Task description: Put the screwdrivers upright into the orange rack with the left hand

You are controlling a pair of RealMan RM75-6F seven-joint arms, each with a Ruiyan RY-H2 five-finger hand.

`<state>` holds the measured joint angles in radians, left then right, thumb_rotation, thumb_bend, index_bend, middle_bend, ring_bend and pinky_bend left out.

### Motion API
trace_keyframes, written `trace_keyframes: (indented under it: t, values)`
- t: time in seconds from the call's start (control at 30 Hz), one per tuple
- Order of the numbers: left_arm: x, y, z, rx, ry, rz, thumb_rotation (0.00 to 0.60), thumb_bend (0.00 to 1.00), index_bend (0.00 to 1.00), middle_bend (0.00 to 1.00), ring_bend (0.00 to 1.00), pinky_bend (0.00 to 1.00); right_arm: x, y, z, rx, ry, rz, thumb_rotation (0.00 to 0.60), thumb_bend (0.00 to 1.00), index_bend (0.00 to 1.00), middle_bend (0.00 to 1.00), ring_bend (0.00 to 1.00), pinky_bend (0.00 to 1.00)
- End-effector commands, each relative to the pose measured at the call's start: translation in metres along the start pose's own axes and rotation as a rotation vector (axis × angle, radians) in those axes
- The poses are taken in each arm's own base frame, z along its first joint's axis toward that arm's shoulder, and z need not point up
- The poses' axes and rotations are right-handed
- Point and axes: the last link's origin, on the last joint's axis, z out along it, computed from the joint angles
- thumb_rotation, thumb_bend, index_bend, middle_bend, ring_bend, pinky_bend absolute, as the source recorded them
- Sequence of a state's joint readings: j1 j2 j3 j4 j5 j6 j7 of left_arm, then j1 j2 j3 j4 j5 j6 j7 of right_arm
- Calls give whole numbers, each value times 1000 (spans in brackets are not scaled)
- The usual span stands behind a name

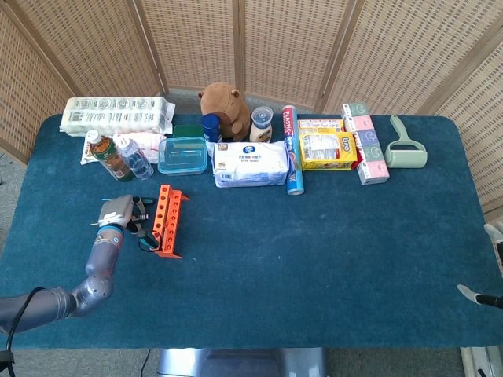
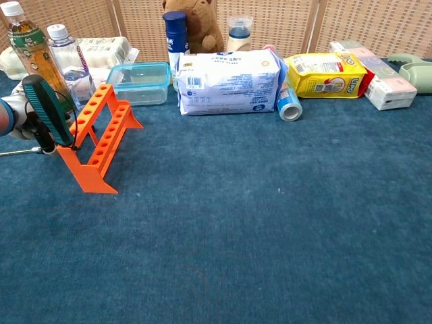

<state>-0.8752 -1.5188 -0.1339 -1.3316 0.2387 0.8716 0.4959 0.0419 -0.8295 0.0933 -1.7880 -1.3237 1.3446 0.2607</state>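
The orange rack (image 1: pixel 167 221) (image 2: pixel 101 133) stands on the blue table left of centre. A screwdriver with a green and black handle (image 2: pixel 45 110) (image 1: pixel 145 239) leans tilted at the rack's near end, its tip down by the rack's foot. My left hand (image 1: pixel 119 213) (image 2: pixel 15 117) is low over the cloth just left of the rack, fingers curled down. A thin metal shaft (image 2: pixel 17 152) (image 1: pixel 97 224) lies on the cloth, running left from under the hand. Whether the hand grips its handle is hidden. My right hand (image 1: pixel 494 236) shows at the far right edge, fingers spread, holding nothing.
Behind the rack stand two bottles (image 1: pixel 115 155) and a clear lidded box (image 1: pixel 182 155). Further back lie a wipes pack (image 1: pixel 251 163), a plush toy (image 1: pixel 225 108), a yellow packet (image 1: pixel 325 149), boxes and a lint roller (image 1: pixel 406 146). A wicker screen closes the back.
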Motion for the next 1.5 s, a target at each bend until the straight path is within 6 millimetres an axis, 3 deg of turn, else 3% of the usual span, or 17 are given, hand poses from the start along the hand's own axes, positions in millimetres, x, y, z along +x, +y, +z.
trace_keyframes:
  t: [0.03, 0.27, 0.83, 1.5]
  values:
    - [-1, 2, -1, -2, 0, 9, 600, 359, 438, 1000, 961, 1000, 0, 0, 0, 1, -1, 2, 600, 0, 58, 0, 0, 0]
    - [-4, 4, -1, 16, 9, 35, 600, 419, 514, 1000, 961, 1000, 1, 0, -1, 6, -1, 9, 600, 0, 58, 0, 0, 0]
    - [-4, 5, -7, 14, 24, 56, 600, 437, 598, 1000, 961, 1000, 3, -1, -2, 12, 4, 12, 600, 0, 58, 0, 0, 0]
    - [45, -3, -43, -81, 80, -146, 600, 441, 598, 1000, 961, 1000, 1, -3, -3, 20, -4, 8, 600, 0, 58, 0, 0, 0]
